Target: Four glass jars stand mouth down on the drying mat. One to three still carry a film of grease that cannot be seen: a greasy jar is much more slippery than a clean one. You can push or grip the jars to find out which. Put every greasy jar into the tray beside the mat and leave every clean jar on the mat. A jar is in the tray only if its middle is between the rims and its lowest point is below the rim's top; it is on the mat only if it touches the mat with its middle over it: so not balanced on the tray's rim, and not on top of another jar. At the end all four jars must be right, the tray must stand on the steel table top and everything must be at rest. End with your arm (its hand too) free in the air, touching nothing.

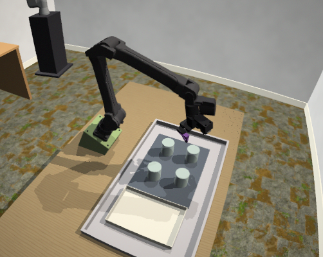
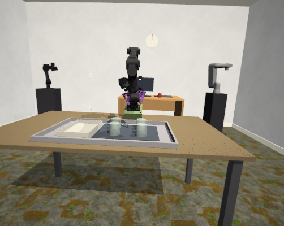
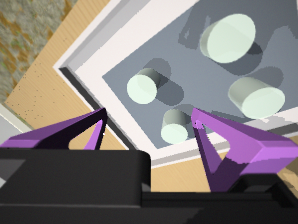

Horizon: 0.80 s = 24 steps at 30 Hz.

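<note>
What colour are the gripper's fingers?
Purple. The fingers show best in the wrist view, spread wide with nothing between them, above the dark grey mat.

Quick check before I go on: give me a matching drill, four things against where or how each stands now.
Things:
1. gripper
2. jars
3. tray
4. arm base

States:
A. cream, nothing in it, beside the mat
B. green block on the wooden table
C. open, holding nothing, above the mat's far edge
D. four, upright, on the dark mat

Pairs: 1-C, 2-D, 3-A, 4-B
</note>
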Motion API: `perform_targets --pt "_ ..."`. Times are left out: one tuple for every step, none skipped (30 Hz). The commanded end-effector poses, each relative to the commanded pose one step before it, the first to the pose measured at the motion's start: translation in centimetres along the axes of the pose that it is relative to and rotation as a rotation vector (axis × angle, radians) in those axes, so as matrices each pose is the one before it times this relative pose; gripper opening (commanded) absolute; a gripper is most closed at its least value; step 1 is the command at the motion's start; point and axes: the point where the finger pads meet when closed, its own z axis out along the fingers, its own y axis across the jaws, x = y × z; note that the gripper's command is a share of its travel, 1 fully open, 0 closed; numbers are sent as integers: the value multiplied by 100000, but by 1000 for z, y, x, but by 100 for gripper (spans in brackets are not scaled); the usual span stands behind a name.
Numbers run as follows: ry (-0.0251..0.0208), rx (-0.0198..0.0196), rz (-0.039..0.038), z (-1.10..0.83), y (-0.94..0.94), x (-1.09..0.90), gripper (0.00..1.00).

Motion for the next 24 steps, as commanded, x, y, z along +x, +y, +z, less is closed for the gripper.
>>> perform_targets --pt "726 1469 -9856 -1244 -929 114 100" --pt "0 0 0 0 0 0 100" --pt "0 0 0 0 0 0 100" --pt "0 0 0 0 0 0 100" --pt "0 0 0 0 0 0 100" --pt "0 0 0 0 0 0 100" --pt "4367 4221 -10543 -257 -1405 1085 100" --pt "0 0 0 0 0 0 100" --pt "0 0 0 0 0 0 100" --pt "0 0 0 0 0 0 100" --pt "0 0 0 0 0 0 100" --pt "0 0 0 0 0 0 100" --pt "0 0 0 0 0 0 100" --pt "0 0 0 0 0 0 100" --pt "0 0 0 0 0 0 100" --pt "0 0 0 0 0 0 100" --pt "4034 3361 -11803 -420 -1202 1189 100" --pt "0 0 0 0 0 0 100" --pt "0 0 0 0 0 0 100" --pt "0 0 0 0 0 0 100" --pt "0 0 0 0 0 0 100" --pt "0 0 0 0 0 0 100" --pt "0 0 0 0 0 0 100" --pt "0 0 0 0 0 0 100"
